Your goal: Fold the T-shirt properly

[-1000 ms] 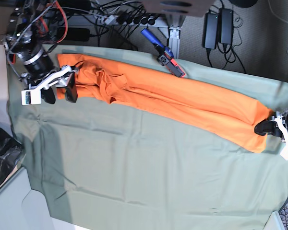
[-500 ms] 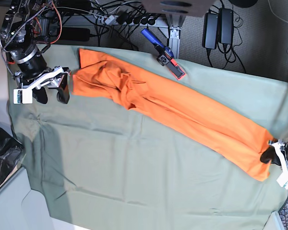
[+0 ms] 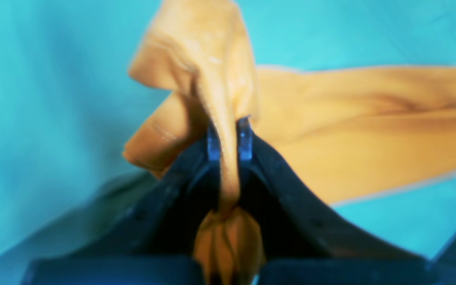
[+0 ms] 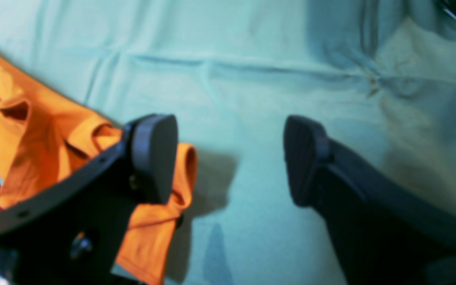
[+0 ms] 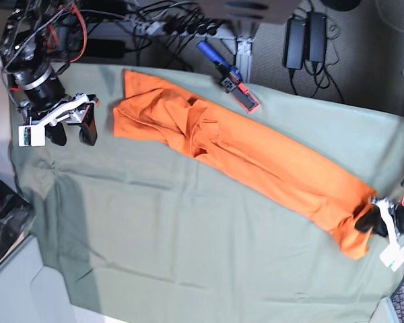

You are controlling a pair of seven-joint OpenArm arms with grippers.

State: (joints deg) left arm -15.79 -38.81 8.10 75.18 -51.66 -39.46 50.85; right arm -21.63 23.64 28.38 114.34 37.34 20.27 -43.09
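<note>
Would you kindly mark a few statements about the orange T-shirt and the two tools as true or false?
1. The left tool is shut on the bright orange cotton T-shirt. True.
2. The right tool grips the T-shirt. False: it is open, holding nothing.
3. The T-shirt lies on a sage-green cloth. True.
4. The T-shirt is folded into a neat square. False: it is stretched into a long diagonal strip.

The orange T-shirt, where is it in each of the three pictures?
Base: the T-shirt lies slantwise from upper left to lower right.
Left wrist: centre, bunched in the shut left gripper.
Right wrist: left edge, behind one finger of the open right gripper.
Shared landmark: the green cloth under it.
</note>
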